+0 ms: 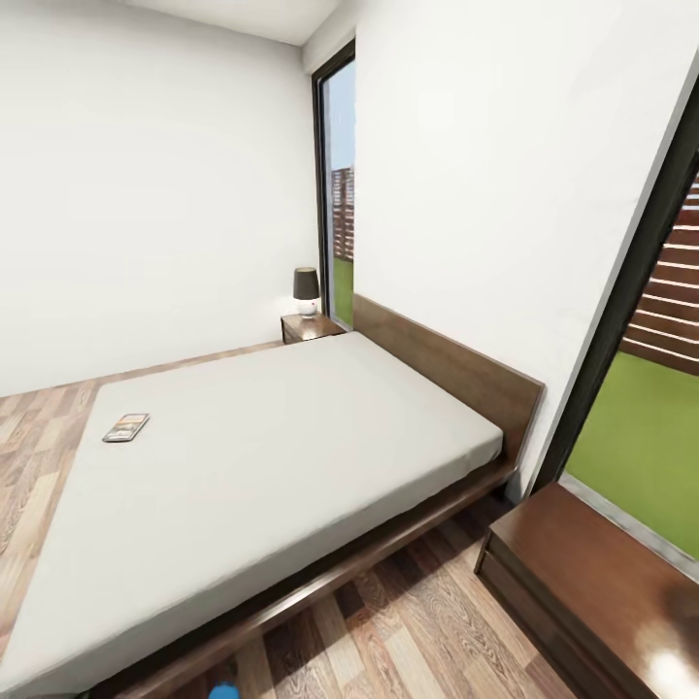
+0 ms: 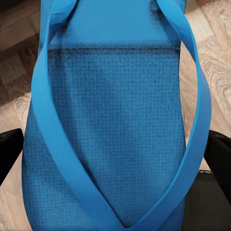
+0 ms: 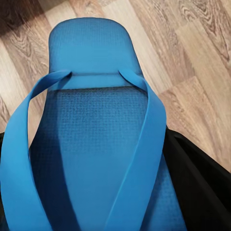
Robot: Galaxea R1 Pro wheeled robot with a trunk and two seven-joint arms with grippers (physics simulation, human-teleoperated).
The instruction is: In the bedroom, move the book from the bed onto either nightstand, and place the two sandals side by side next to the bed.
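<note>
The book point(image 1: 126, 427) lies flat on the off-white mattress of the bed point(image 1: 291, 456), near its far left corner. One blue sandal point(image 2: 115, 120) sits between the black fingers point(image 2: 9, 154) of my left gripper point(image 2: 115, 159), which is shut on it above the plank floor. My right gripper point(image 3: 103, 183) is shut on the other sandal point(image 3: 91, 96), also over the floor. A blue sandal tip point(image 1: 225, 691) peeks in at the bottom edge of the head view, beside the bed frame. A nightstand point(image 1: 602, 582) stands near right; another nightstand point(image 1: 311, 327) is at the far side of the bed.
A small lamp point(image 1: 306, 288) with a dark shade stands on the far nightstand. The headboard point(image 1: 456, 374) runs along the white right wall, with tall dark-framed windows point(image 1: 338, 194) at both ends. Wood floor point(image 1: 408, 621) lies between bed and near nightstand.
</note>
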